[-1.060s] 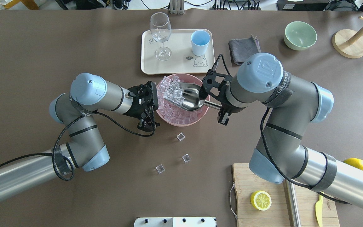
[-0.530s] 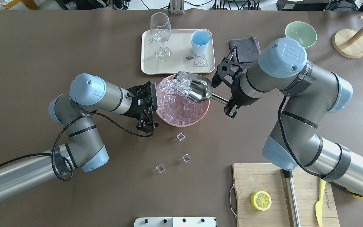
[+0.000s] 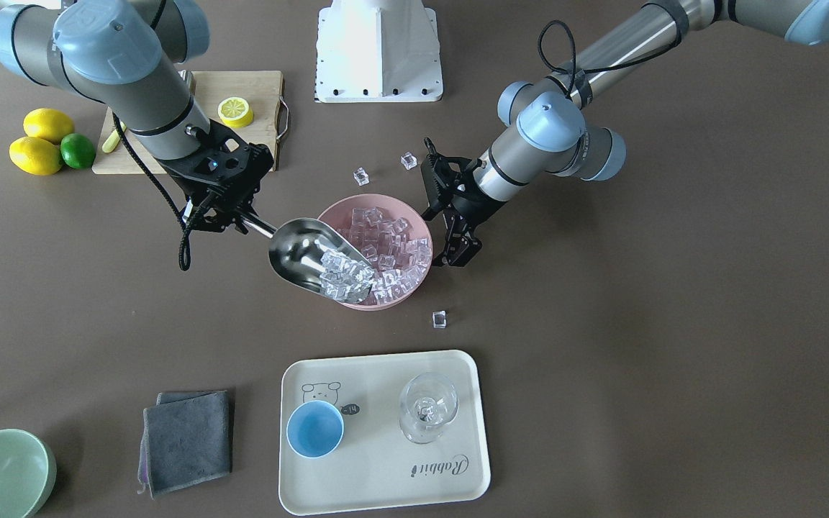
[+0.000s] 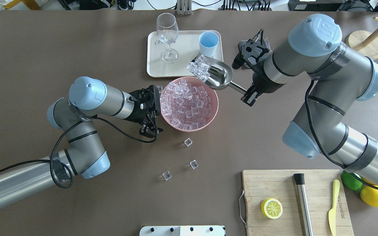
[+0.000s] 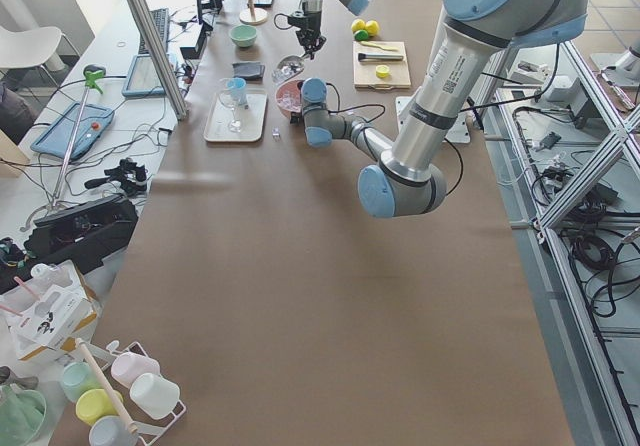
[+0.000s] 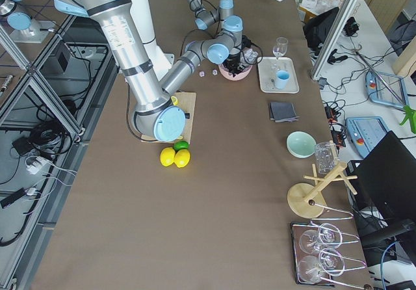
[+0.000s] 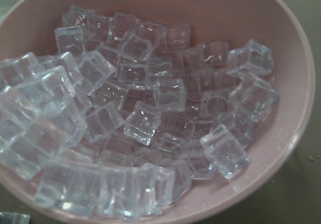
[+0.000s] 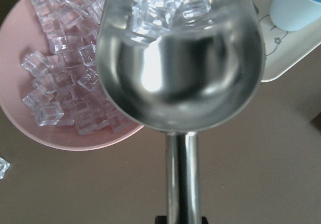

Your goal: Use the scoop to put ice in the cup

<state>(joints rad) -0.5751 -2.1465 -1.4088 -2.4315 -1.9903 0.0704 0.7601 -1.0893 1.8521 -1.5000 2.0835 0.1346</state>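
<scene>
Overhead exterior view: the loaded scoop [image 4: 218, 77] hangs in the air between the pink bowl [image 4: 216, 109] and the tray [image 4: 185, 67].
Right gripper [image 4: 248, 95]: clamped on the end of the scoop's thin handle, with the trough reaching out ahead of it.
Ice [image 4: 199, 68]: a heap of clear cubes sits at the scoop's open mouth. Many more fill the bowl, below and to one side of the trough.
Cup [image 4: 208, 44]: upright on the tray, just ahead of the scoop's mouth and off to one side. No cubes show in its blue interior.
Left gripper [image 4: 154, 109]: fingers spread, at the bowl's rim on the side away from the scoop. Contact with the rim cannot be told.
Loose cubes [image 4: 188, 142]: several lie on the table behind the scoop, beyond the bowl.
Done: judged from the load, scooping is complete and the carry is nearly so.
Left: bringing the mouth over the cup and tipping the cubes in. The mouth looks wider than the cup, so spillage seems likely.
</scene>
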